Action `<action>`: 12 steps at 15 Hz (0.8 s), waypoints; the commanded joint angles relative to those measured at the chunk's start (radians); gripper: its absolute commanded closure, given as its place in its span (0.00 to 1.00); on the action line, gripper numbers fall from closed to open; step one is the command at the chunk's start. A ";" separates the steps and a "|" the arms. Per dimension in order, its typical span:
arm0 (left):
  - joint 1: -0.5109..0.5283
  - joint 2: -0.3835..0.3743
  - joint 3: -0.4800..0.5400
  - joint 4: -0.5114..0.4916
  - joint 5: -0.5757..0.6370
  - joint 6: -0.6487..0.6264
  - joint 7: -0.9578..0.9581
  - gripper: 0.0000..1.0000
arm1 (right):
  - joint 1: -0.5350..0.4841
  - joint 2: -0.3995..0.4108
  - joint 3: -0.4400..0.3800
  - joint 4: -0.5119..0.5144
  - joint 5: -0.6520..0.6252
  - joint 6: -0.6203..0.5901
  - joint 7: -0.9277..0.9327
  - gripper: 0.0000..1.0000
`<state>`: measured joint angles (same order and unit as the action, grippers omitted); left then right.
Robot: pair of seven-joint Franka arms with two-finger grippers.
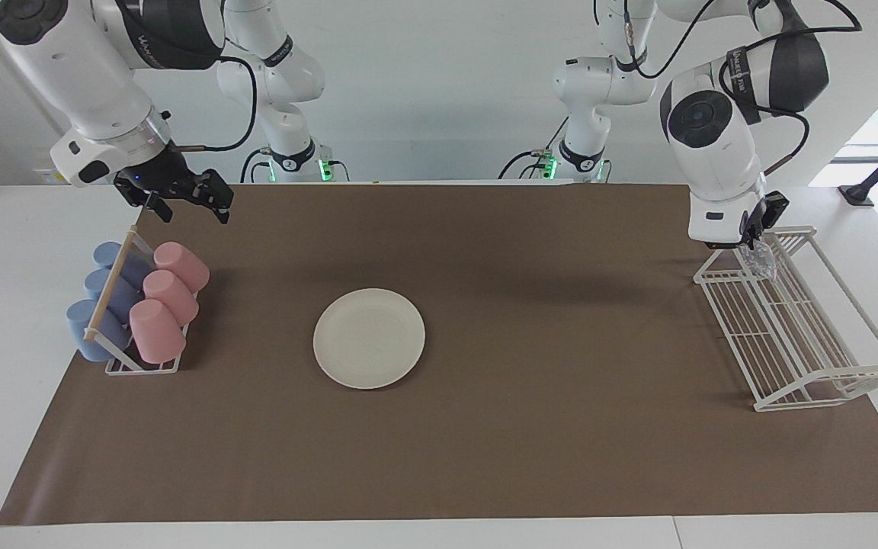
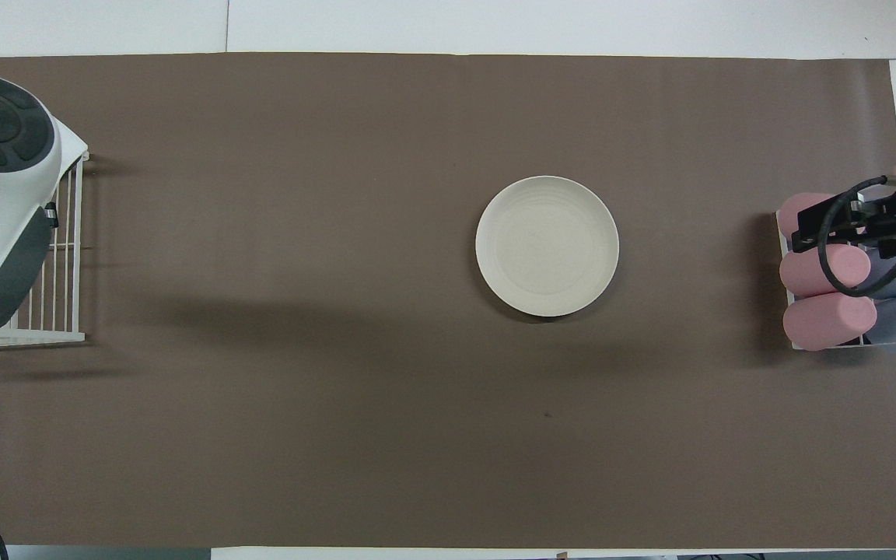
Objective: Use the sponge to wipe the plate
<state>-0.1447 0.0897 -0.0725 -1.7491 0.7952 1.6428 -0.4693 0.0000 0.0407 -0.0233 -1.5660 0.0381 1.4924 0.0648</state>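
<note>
The cream-white plate [image 1: 369, 338] lies on the brown mat near the middle of the table; it also shows in the overhead view [image 2: 547, 246]. My left gripper [image 1: 754, 242] is shut on the silvery-grey sponge [image 1: 761, 263] and holds it in the air over the end of the white wire rack nearer to the robots. In the overhead view the left arm hides both gripper and sponge. My right gripper [image 1: 195, 212] is open and empty, up in the air over the mat's edge by the cup holder; it also shows in the overhead view [image 2: 833, 229].
A white wire dish rack [image 1: 789, 335] stands at the left arm's end of the table, also in the overhead view [image 2: 59, 257]. A holder with pink and blue cups [image 1: 134, 305] stands at the right arm's end, also in the overhead view [image 2: 829, 303].
</note>
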 commanded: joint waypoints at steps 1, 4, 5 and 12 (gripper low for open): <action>-0.004 0.073 0.007 0.020 0.133 0.044 0.000 1.00 | 0.029 -0.060 -0.020 -0.066 -0.024 0.000 -0.014 0.00; 0.023 0.091 0.010 -0.049 0.273 0.100 -0.002 1.00 | 0.028 -0.090 -0.027 -0.111 -0.024 0.016 -0.019 0.00; 0.023 0.117 0.010 -0.064 0.306 0.100 -0.006 1.00 | 0.028 -0.090 -0.036 -0.111 -0.024 0.019 -0.023 0.00; 0.034 0.165 0.008 -0.105 0.363 0.098 -0.132 1.00 | 0.020 -0.090 -0.040 -0.104 -0.024 0.040 -0.057 0.00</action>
<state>-0.1209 0.2636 -0.0599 -1.8188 1.1390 1.7178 -0.5575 0.0186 -0.0262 -0.0581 -1.6435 0.0361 1.5135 0.0343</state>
